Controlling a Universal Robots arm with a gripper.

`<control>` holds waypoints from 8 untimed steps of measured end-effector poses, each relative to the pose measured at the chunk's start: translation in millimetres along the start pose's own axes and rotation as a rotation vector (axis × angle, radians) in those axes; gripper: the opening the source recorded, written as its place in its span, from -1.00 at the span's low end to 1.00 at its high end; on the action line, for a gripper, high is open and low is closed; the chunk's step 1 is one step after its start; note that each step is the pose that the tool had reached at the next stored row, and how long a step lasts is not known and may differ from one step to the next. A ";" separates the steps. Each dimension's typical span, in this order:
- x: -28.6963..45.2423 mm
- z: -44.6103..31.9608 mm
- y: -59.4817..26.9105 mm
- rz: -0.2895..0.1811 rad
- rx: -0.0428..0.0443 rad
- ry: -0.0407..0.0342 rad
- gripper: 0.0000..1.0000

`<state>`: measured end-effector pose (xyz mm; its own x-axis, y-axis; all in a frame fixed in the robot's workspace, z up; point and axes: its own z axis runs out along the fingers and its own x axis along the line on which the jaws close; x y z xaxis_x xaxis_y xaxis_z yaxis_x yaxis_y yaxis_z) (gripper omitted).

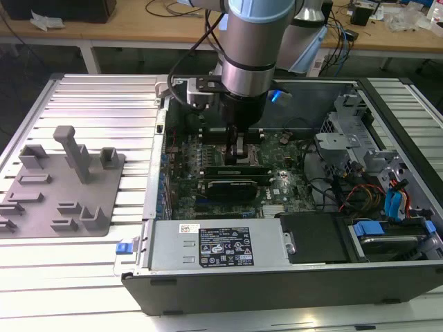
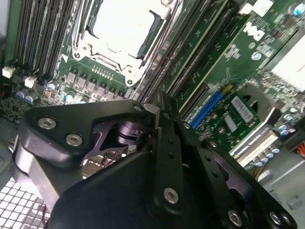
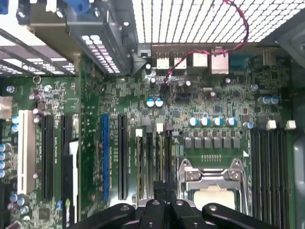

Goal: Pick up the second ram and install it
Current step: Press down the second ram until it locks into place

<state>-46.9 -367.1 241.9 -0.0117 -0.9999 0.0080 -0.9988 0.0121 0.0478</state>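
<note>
My gripper [image 1: 239, 153] reaches down into the open computer case [image 1: 277, 290], over the bank of black memory slots [image 3: 153, 157] beside the processor socket [image 3: 214, 188]. In both wrist views the two black fingers [image 3: 155, 191] are drawn together at the tip [image 2: 159, 107]. Between them nothing shows; the ram sticks stand in slots of the bank below. The slots' white latches [image 3: 159, 128] sit at the far end. Whether the sticks are fully seated is hidden by the fingers.
A grey plastic fixture [image 1: 62, 187] lies on the ribbed table at the exterior view's left. Inside the case are a black expansion card [image 1: 235, 185], a silver power supply [image 1: 214, 245], a drive cage [image 1: 346, 145] and loose cables [image 1: 360, 194]. A second slot bank [image 3: 271, 167] flanks the socket.
</note>
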 end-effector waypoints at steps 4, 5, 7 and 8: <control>-1.7 4.8 4.6 0.000 0.0000 0.0001 -0.84; -1.7 5.3 4.5 0.000 0.0001 -0.0002 -0.84; -1.7 7.4 4.5 0.000 0.0001 0.0002 -0.84; -1.6 8.2 4.4 0.000 -0.0001 0.0005 -0.84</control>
<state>-51.7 -365.5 233.9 -0.0114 -0.9999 0.0085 -0.9988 0.0118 0.0479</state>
